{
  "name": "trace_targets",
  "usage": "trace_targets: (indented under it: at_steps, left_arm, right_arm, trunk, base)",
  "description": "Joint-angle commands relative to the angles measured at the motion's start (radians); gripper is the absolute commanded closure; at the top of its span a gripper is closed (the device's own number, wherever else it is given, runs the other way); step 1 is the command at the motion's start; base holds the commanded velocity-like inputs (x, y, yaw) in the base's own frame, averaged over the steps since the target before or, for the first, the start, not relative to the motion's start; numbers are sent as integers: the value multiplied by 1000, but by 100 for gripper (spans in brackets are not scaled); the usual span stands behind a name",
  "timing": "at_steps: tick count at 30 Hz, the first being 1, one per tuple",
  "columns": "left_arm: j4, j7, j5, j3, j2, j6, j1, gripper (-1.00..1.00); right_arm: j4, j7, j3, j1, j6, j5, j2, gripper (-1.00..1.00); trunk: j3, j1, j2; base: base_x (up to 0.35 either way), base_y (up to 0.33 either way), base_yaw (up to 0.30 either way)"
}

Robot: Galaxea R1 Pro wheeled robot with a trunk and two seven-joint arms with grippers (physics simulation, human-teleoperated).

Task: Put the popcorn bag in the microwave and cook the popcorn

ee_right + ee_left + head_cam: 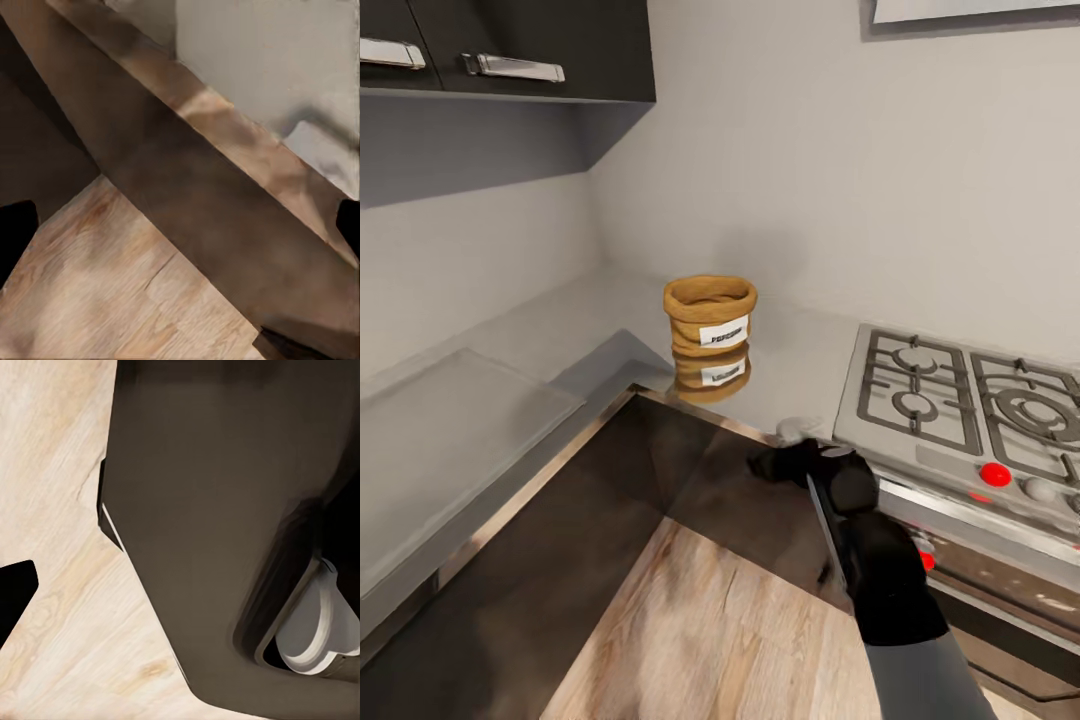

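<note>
The popcorn bag (710, 314), a tan sack with a rolled rim and a white "POPCORN" label, stands upright on the glossy grey countertop (805, 350) in the corner, mirrored in the slab. My right gripper (765, 463) hangs in front of the counter's edge, below and to the right of the bag and well apart from it. Its black fingertips (15, 236) sit wide apart in the right wrist view, open and empty. One left fingertip (15, 594) shows at the edge of the left wrist view, over the wooden floor. The microwave and the popcorn kernels are out of view.
A steel gas hob (960, 400) with grates and red knobs (995, 474) sits right of the bag. Dark upper cabinets (510, 50) hang above the left counter run. Dark base cabinets (610, 480) line the corner over the wood floor (710, 620).
</note>
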Motion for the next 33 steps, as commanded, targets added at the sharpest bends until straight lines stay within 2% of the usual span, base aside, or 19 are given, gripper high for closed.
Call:
trace_targets:
  at_steps: [1,3,4,6,8,12,14,17,20,33]
  left_arm:
    - [-1,1,5,2,0,-2,0,-100]
    - [-1,1,5,2,0,-2,0,-100]
    - [-1,1,5,2,-1,-2,0,-100]
    - [-1,1,8,2,0,-2,0,-100]
    - [-1,1,10,2,1,-2,0,-100]
    - [0,1,12,3,1,-2,0,-100]
    - [0,1,13,3,1,-2,0,-100]
    - [-1,1,13,5,1,-2,0,-100]
    - [-1,1,13,6,1,-2,0,-100]
    - [-2,1,13,7,1,-2,0,-100]
  right_arm:
    - [0,6,0,-62,4,11,3,-100]
    - [3,2,-1,-138,4,12,6,-100]
    - [14,-1,-1,-198,4,12,7,-100]
    - [70,-3,-6,-323,4,11,10,-100]
    - [128,-5,-15,-405,4,12,10,-100]
    - [337,-14,-76,-598,4,13,4,-100]
    - [481,-17,-115,-688,4,13,0,-100]
    - [698,-24,-143,-814,4,13,-12,-100]
    - [776,-43,-148,-866,4,14,-26,-100]
    - [707,-58,-158,-880,4,16,-20,-100]
  trunk:
    - [-1,0,-1]
    - [-1,0,-1]
    - [-1,0,-1]
    - [-1,0,-1]
    - [-1,0,-1]
    - [-1,0,-1]
    - [-1,0,-1]
    - [-1,0,-1]
    - [-1,0,-1]
    - [-1,0,-1]
  base:
    - [-8,0,0]
    - [-4,0,0]
    - [-2,0,0]
    - [0,0,0]
    - [0,0,0]
    - [0,0,0]
    - [0,0,0]
    - [0,0,0]
    - [0,0,0]
    - [0,0,0]
